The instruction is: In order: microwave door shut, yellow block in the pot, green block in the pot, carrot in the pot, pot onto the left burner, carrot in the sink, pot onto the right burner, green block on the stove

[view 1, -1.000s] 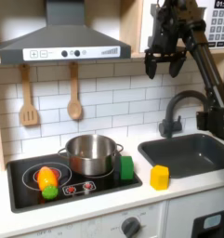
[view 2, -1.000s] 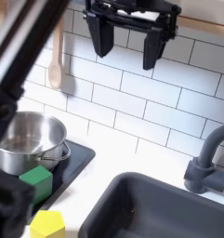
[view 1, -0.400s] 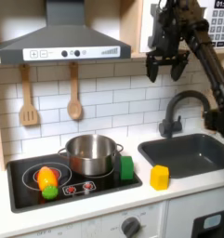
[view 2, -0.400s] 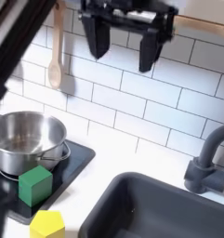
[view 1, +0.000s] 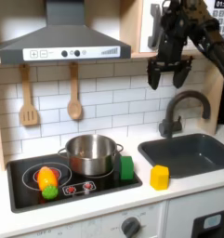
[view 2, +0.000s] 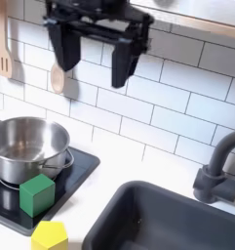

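The pincer (view 1: 168, 75) hangs high against the tiled wall with its jaws apart and nothing between them; in the second exterior view it (view 2: 89, 62) shows as two dark fingers well above the pot (view 2: 28, 148). The first exterior view takes in the whole stove (view 1: 72, 182), with the pot (view 1: 91, 153) on the burner at the first exterior view's right and the carrot (view 1: 47, 178) lying on the other burner. The green block (view 1: 126, 167) stands on the stove just beside the pot, and the yellow block (view 1: 159, 177) sits on the white bench (view 1: 178, 201) between the stove and the sink (view 1: 191, 154). In the second exterior view the yellow block (view 2: 49, 235) is cut off by the lower edge, the green block (view 2: 36, 194) is whole, and the sink (view 2: 158, 219) is only partly seen. Of the microwave, only a keypad corner (view 1: 219, 20) appears, so the door's state cannot be told.
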Controlling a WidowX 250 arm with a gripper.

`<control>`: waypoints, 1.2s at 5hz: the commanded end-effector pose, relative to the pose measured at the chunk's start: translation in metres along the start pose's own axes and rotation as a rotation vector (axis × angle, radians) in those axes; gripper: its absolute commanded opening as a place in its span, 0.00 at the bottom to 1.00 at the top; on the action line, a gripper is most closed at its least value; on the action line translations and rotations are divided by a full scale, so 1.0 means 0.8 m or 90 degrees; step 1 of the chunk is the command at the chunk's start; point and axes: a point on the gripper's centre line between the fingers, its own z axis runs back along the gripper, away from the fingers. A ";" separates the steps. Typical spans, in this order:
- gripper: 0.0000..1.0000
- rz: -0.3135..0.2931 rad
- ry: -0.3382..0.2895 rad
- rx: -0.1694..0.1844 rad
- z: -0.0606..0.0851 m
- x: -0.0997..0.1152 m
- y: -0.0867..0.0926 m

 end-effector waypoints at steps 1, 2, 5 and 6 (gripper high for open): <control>1.00 0.001 0.015 0.007 0.000 -0.025 0.008; 1.00 -0.008 0.017 0.009 0.002 -0.038 0.006; 1.00 0.000 0.034 0.008 -0.013 -0.084 0.010; 1.00 0.001 0.028 0.011 -0.010 -0.084 0.010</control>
